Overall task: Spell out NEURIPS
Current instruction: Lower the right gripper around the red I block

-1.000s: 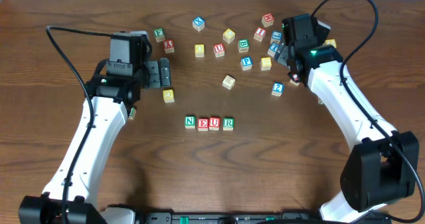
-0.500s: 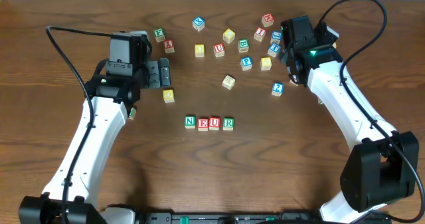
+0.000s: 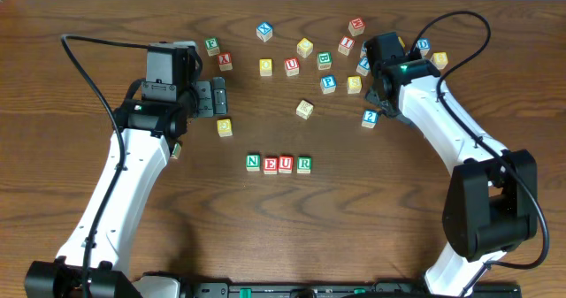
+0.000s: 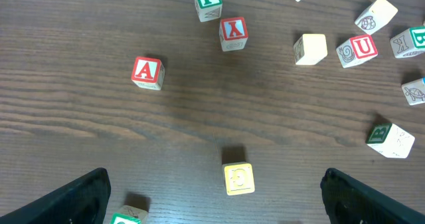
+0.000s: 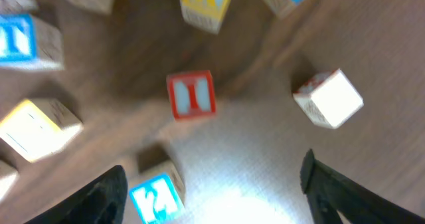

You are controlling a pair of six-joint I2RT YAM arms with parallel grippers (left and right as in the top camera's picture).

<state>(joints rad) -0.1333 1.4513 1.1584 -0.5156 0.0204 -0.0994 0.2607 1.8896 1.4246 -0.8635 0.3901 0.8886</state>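
Observation:
Four cubes stand in a row at the table's middle: green N [image 3: 253, 163], red E [image 3: 270, 164], red U [image 3: 286, 164], green R [image 3: 303, 164]. The red I cube [image 3: 346, 44] [image 5: 191, 95] and the blue P cube [image 3: 328, 82] lie in the scattered group at the back. My right gripper [image 3: 372, 68] [image 5: 216, 196] hovers open over that group, the red I cube just ahead of its fingers and a blue cube [image 5: 156, 197] by its left finger. The view is blurred. My left gripper [image 3: 217, 97] [image 4: 222, 209] is open and empty, with a yellow cube [image 4: 238, 178] [image 3: 225, 126] just ahead.
Other lettered cubes lie around: a red A [image 4: 147, 72] [image 3: 225, 61], a green F [image 4: 208, 2], a second red U [image 4: 359, 49], a blue cube [image 3: 370, 118], a white cube [image 5: 329, 98] and a yellow one [image 5: 207, 2]. Cables arc over both arms.
The right arm has come down over the cube cluster, and its jaws have narrowed slightly. The left arm and the NEUR row have not moved.

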